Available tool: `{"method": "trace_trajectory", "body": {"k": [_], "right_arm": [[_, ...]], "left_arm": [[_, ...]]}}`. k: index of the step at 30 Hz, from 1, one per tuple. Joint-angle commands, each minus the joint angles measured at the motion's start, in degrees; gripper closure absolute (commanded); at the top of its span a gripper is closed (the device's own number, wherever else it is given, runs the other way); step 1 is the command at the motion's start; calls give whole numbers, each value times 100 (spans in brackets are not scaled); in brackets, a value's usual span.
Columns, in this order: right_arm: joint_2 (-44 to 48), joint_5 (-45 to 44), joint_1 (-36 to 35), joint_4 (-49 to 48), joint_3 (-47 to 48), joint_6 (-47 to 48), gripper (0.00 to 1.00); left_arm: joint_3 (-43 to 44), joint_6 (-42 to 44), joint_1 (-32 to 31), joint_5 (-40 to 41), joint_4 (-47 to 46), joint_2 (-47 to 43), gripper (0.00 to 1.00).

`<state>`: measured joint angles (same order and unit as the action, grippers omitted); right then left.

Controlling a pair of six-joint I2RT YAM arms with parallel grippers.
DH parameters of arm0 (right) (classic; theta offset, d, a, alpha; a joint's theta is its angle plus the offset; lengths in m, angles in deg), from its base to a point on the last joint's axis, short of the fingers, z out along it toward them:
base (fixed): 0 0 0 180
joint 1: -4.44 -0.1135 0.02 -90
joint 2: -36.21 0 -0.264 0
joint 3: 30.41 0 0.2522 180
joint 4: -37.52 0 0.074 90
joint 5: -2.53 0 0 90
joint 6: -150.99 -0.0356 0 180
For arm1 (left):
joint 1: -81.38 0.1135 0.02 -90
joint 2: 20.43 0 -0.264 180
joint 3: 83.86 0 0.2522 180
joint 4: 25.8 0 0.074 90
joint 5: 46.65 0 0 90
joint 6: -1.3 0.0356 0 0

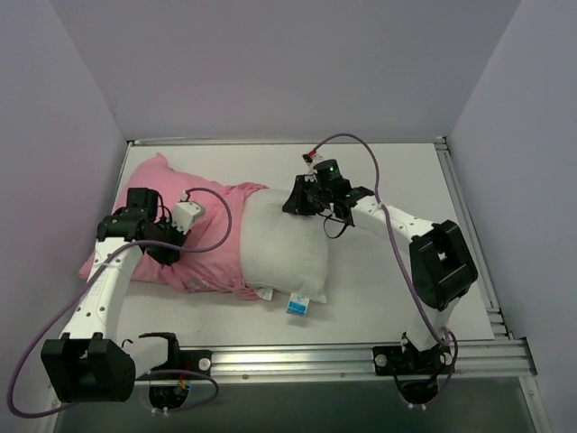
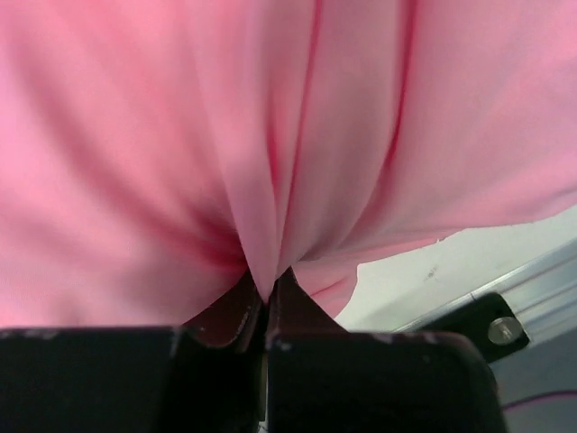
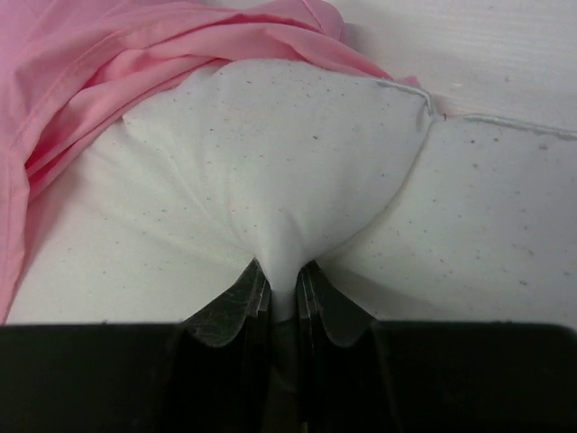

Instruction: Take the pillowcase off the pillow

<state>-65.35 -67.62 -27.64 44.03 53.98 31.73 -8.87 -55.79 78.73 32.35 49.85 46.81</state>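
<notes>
The white pillow (image 1: pixel 281 253) lies mid-table, its right half bare, its left half still inside the pink pillowcase (image 1: pixel 212 244). Its small tag (image 1: pixel 298 306) sticks out at the near edge. My left gripper (image 1: pixel 176 242) is shut on a fold of the pink pillowcase (image 2: pixel 270 162); the fabric fills the left wrist view, pinched at the gripper (image 2: pixel 268 293). My right gripper (image 1: pixel 296 200) is shut on the pillow's far right part. In the right wrist view the gripper (image 3: pixel 281 280) pinches white pillow fabric (image 3: pixel 270 144), with the bunched pillowcase (image 3: pixel 135 54) behind it.
The white table (image 1: pixel 397 298) has metal rails along its near edge (image 1: pixel 361 356) and right edge (image 1: pixel 469 225). Lilac walls enclose the back and both sides. A purple cable (image 1: pixel 383 212) loops over the right arm.
</notes>
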Motion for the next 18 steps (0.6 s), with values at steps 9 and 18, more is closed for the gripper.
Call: {"method": "trace_trajectory", "body": {"k": [9,18], "right_arm": [[242,-570,1098,1199,-32,1071,100],[373,-351,1003,1559,310,1395,100]], "left_arm": [[459,1508,3156,-305,-642,253,98],[1163,920,3414,-1374,-576,1196,98]]}}
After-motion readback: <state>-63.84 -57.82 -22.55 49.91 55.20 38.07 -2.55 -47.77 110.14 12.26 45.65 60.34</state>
